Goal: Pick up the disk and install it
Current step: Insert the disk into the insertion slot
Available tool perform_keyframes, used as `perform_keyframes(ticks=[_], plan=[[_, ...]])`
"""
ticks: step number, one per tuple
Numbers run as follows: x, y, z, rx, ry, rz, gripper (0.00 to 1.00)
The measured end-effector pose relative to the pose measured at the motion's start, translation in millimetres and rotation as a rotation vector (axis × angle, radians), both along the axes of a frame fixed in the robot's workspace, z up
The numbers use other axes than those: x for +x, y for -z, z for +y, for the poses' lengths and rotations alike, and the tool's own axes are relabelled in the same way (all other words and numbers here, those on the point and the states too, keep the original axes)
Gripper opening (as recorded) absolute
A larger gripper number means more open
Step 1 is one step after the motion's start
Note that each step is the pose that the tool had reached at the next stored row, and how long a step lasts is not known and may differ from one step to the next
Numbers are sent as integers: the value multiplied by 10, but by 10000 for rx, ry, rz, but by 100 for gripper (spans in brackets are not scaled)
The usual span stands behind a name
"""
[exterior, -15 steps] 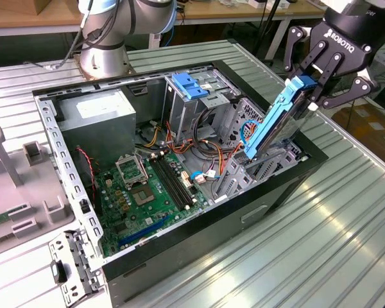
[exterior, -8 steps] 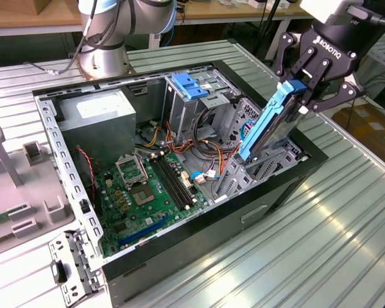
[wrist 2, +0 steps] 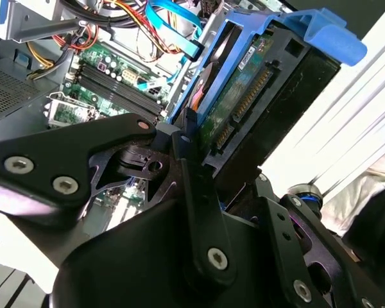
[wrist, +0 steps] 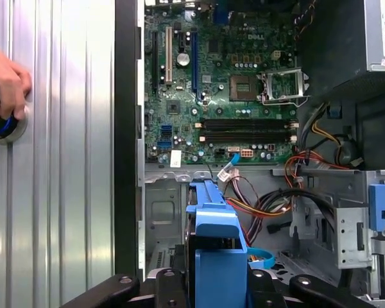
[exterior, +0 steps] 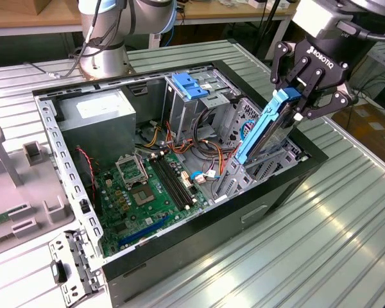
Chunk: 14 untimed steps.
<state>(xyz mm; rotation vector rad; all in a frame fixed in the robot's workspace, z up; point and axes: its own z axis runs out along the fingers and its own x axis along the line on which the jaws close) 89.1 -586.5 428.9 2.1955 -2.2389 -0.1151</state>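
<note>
- Your claw [exterior: 294, 106] was clamped on the disk [exterior: 264, 131], holding it tilted over the open computer case [exterior: 179, 253].
- You saw its bright blue rails, blue tab and green circuit underside.

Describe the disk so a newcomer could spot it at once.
Find the open computer case on the metal table. At its end on the exterior view's right, the gripper is shut on the disk: a dark slab in bright blue rails, tilted steeply. The other blue bracket sits mounted inside.
</note>
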Motion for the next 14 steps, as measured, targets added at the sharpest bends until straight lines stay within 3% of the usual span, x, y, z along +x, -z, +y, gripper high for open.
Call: perform_keyframes(ticks=[14], plan=[[-4,209,0,0,1,0,36]])
